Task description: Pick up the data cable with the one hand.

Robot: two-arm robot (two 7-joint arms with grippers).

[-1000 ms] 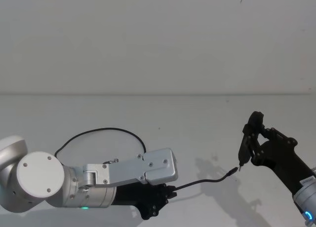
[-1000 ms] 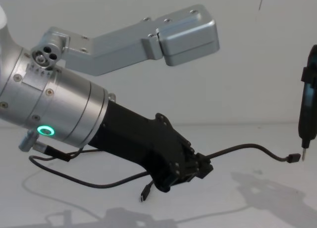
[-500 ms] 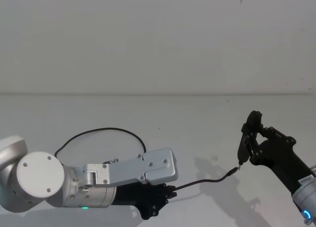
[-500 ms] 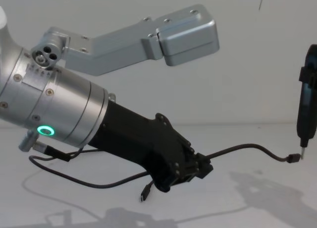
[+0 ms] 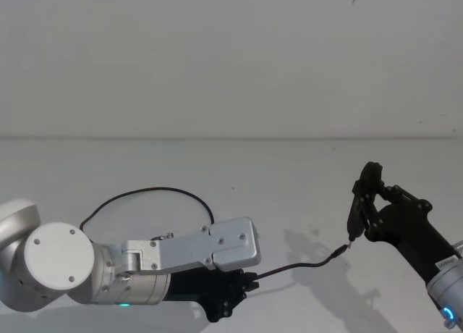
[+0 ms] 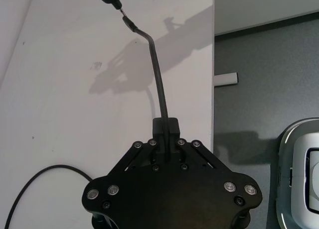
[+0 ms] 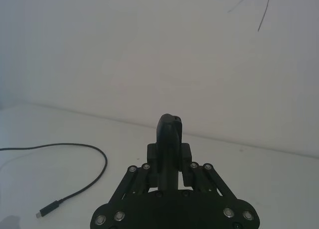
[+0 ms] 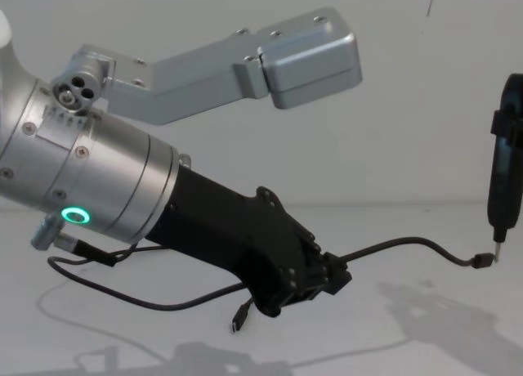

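The left gripper (image 8: 333, 279) is clamping the data cable (image 8: 409, 247) between closed fingers, its free end reaching ahead to the tip of the black tool in the right gripper (image 8: 497, 247), closed too.

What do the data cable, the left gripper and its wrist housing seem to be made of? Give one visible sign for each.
Data cable: probably rubber-sheathed, matte black; it curves freely.
Left gripper, shut on the cable: matte black, plastic or coated metal, hard to tell; angular, bolted links.
Wrist housing: likely brushed metal; silver sheen, visible screws.
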